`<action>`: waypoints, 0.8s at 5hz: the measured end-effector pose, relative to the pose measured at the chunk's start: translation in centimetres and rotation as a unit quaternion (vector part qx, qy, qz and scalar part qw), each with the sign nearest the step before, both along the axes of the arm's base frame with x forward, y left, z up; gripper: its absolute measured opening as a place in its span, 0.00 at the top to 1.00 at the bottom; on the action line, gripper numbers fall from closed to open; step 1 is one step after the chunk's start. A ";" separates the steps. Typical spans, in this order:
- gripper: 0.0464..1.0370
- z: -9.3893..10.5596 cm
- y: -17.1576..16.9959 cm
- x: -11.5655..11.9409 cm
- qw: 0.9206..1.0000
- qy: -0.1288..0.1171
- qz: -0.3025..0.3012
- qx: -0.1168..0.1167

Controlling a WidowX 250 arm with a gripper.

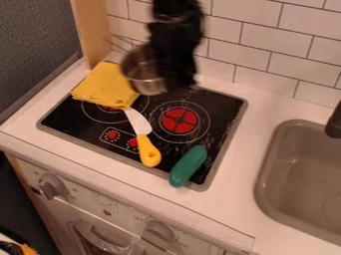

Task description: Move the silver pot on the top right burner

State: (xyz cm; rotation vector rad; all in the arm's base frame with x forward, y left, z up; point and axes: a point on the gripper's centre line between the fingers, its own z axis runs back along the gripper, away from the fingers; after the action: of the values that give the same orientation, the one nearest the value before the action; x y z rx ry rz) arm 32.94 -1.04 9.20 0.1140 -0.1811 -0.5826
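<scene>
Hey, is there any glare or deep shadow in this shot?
Camera view: pale marks, possibly glare, speckle the black cooktop beside the red burner; light and dark bands cross the silver metal pot; deep darkness left of the white cabinet.

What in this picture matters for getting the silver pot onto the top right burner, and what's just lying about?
For the job:
silver pot, up beside the gripper
right burner, with the red centre

Just lying about:
yellow cloth, over part of the left burner
yellow-handled knife
green vegetable-like toy, at the stove's front edge
</scene>
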 end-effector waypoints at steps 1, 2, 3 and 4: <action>0.97 -2.8 -3.3 2.5 0.999 0.038 -0.027 0.018; 0.97 -4.8 -4.5 3.5 0.997 0.075 -0.023 0.022; 0.93 -6.4 -4.6 4.5 0.993 0.110 -0.016 0.027; 0.74 -6.8 -3.8 4.8 0.991 0.131 0.002 0.018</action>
State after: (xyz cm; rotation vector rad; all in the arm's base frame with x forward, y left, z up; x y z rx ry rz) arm 37.74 -4.82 2.44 0.0719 0.0851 -0.5921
